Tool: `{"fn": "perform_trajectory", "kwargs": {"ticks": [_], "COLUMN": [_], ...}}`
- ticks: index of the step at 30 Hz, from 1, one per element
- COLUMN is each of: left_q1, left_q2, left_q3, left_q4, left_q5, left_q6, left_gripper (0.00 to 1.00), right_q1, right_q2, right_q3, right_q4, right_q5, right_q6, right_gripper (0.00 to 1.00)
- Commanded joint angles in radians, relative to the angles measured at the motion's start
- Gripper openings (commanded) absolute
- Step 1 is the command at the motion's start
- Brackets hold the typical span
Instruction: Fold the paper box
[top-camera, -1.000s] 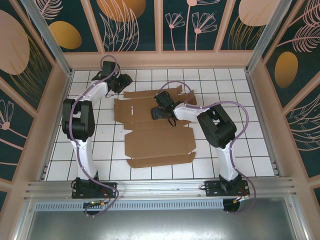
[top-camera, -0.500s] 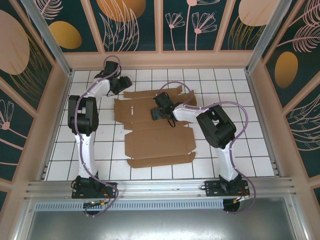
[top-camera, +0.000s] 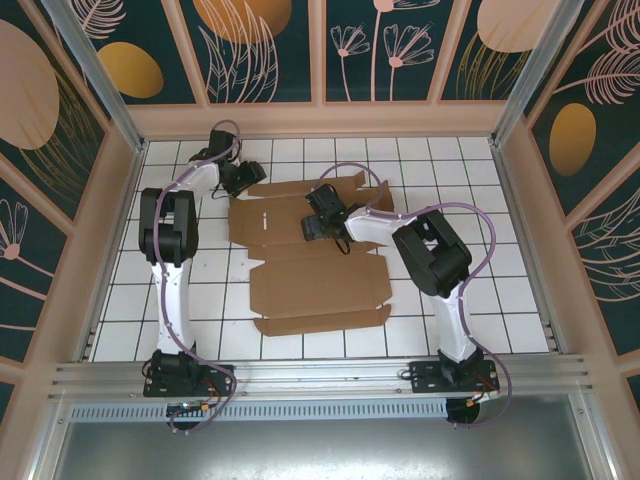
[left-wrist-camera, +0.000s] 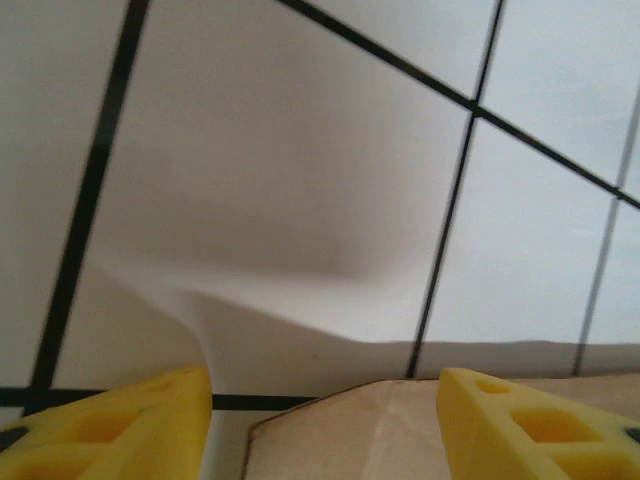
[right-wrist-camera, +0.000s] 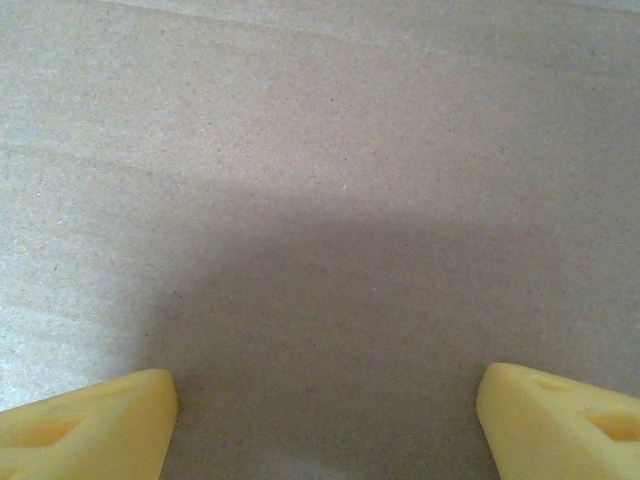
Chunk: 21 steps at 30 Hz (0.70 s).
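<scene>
L arm (top-camera: 190, 185) at paper box (top-camera: 315, 285) corner, jaws apart; R arm (top-camera: 375, 225) above, jaws wide.

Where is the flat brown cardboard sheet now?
In the top view, the flat brown cardboard sheet lies unfolded on the white tiles, right gripper over its far half, left gripper at its far-left corner.

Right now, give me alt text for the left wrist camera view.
The left gripper, open, frames a corner of the brown paper box between its yellow fingers at the bottom. Beyond lies the white tiled table with black grid lines.
</scene>
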Motion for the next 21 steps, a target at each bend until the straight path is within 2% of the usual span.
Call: {"fn": "perform_trajectory", "kwargs": {"ticks": [1, 11, 21], "left_q1": [-0.001, -0.005, -0.033], "left_q2": [0.006, -0.063, -0.096], "left_q3": [-0.031, -0.117, -0.139], "left_q4": [0.056, 0.173, 0.209], "left_q5": [0.103, 0.198, 0.202], "left_q6": [-0.001, -0.095, -0.125], "left_gripper": [0.60, 0.54, 0.52], "right_q1": [0.004, 0.013, 0.018], "right_q2": [0.098, 0.123, 0.151], "right_q3": [-0.051, -0.031, -0.014], "right_q4": [-0.250, -0.252, -0.261], "right_q5": [-0.016, -0.021, -0.019], "right_q6": [0.033, 0.037, 0.036], "right_gripper": [0.81, 0.80, 0.80]}}
